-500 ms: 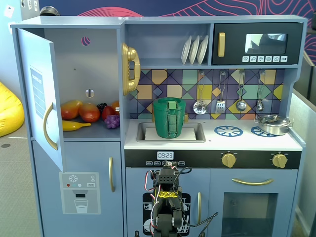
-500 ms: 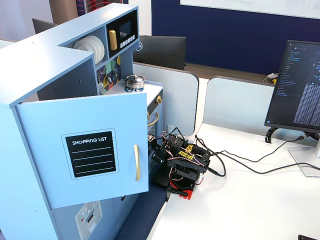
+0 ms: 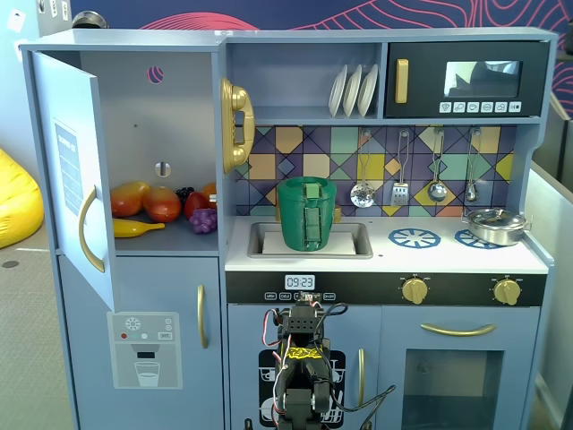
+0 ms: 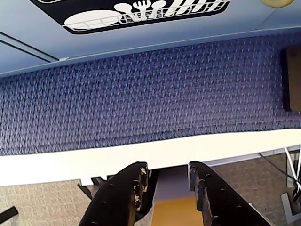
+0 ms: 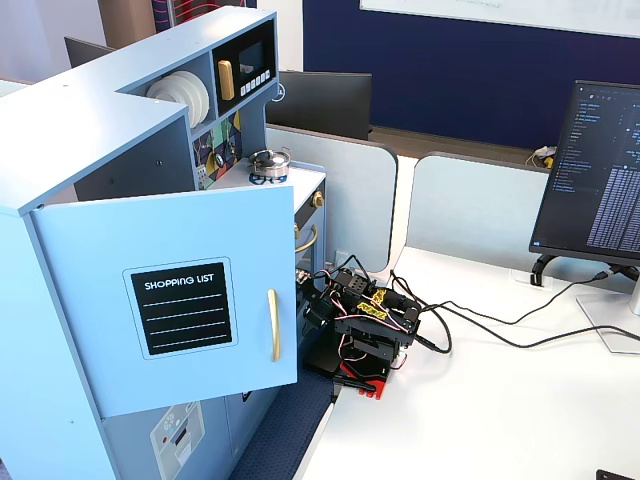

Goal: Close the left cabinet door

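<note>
Left cabinet door [image 5: 165, 300] stands swung wide open from the top left compartment of the toy kitchen [image 3: 304, 54], hinged at the cabinet's outer left edge as a fixed view from the front shows it. Its black "SHOPPING LIST" panel [image 5: 185, 308] and curved gold handle [image 5: 272, 325] face outward over the near edge of the white table [image 5: 480, 400]. Behind the door, toy fruit [image 3: 161, 206] lies on the open shelf.

In the wrist view the gripper [image 4: 164, 181] has its two dark jaws a little apart, with nothing between them and nothing touching them; they point down past the table's edge toward a blue mat [image 4: 141, 99] at the kitchen's foot. The arm [image 5: 362, 325] sits folded low at the table's edge beside the kitchen's lower front, and the door hangs well above and to the left of the jaws, apart from them.
</note>
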Robot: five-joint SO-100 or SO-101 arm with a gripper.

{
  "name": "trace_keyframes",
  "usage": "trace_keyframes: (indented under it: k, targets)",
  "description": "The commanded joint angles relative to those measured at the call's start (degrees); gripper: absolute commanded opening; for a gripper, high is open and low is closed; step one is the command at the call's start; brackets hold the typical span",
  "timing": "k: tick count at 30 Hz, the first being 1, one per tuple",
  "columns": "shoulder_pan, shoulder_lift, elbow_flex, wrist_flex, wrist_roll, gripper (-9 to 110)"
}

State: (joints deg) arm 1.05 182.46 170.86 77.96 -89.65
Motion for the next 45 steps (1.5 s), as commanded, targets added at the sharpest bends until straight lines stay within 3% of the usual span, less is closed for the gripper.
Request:
trace_keyframes:
  k: [1, 7, 12, 19, 25, 45]
  targets:
    - [-8.09, -0.53, 0.26, 5.98, -1.76, 0]
    - [-47.29, -7.47, -9.93, -19.25, 3.78, 0]
    - [-75.50, -17.40, -15.73, -44.38, -9.49, 0]
    - [-97.29, -32.52, -17.31, -77.70, -14.94, 0]
    - [-106.00, -47.99, -29.09, -91.58, -15.73, 0]
    - [-99.05, -89.47, -73.74, -94.22, -23.38, 0]
